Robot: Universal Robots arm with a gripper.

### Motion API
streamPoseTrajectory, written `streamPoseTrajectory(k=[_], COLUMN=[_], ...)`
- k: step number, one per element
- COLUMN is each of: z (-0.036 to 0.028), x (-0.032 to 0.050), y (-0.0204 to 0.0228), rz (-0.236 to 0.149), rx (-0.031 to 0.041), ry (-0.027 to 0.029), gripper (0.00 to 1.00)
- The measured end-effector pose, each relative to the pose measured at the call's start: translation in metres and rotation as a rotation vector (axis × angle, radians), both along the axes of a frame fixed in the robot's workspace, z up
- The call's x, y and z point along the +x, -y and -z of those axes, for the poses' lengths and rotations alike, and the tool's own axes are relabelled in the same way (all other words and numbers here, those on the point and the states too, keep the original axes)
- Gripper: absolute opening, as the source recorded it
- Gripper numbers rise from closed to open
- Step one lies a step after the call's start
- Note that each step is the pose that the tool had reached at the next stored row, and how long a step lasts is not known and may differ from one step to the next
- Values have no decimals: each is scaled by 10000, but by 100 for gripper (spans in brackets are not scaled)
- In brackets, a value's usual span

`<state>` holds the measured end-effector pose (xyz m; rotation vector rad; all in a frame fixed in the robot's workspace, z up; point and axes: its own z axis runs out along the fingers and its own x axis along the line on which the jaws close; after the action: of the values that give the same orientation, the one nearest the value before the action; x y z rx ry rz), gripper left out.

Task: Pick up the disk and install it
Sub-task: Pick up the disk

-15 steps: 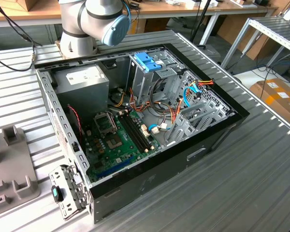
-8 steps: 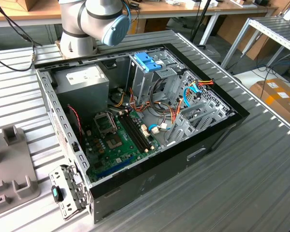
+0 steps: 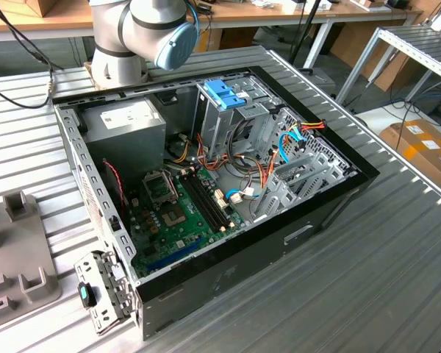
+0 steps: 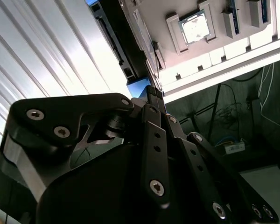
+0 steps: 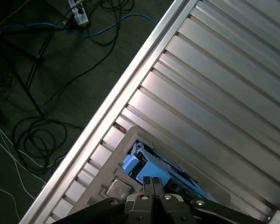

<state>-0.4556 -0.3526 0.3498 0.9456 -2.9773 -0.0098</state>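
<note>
Step 1 of 2: pickup.
Gripper (image 5: 153, 182) jaws sit together at the flat dark disk with blue plastic rails (image 5: 135, 165); grip unconfirmed. Disk not yet in the open black metal computer case (image 3: 279, 243).

You lose the arm (image 3: 143, 29) past the exterior view's top edge, and the gray fixture (image 3: 22, 213) past its left edge. In the first wrist view the gripper (image 5: 153, 183) covers part of the disk (image 5: 154, 171), so you cannot trace its full outline.
</note>
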Motion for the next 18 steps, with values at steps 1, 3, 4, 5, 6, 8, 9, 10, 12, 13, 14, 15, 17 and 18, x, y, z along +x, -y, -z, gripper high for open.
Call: streamPoseTrajectory(k=[1, 3, 4, 5, 6, 8, 9, 10, 12, 13, 14, 15, 17, 18], z=[0, 0, 0, 0, 0, 0, 0, 0, 0, 0, 0, 0, 0, 0], x=[0, 0, 0, 0, 0, 0, 0, 0, 0, 0, 0, 0, 0, 0], y=[0, 0, 0, 0, 0, 0, 0, 0, 0, 0, 0, 0, 0, 0], rz=[-165, -466, -579, -701, -867, -1260, -1369, -1501, -1808, -2147, -2424, -2616, -2830, -2957], rx=[0, 0, 0, 0, 0, 0, 0, -1, 0, 0, 0, 0, 0, 0], ry=[1, 0, 0, 0, 0, 0, 0, 0, 0, 0, 0, 0, 0, 0], gripper=[11, 11, 11, 11, 11, 11, 11, 11, 11, 11, 11, 11, 11, 11])
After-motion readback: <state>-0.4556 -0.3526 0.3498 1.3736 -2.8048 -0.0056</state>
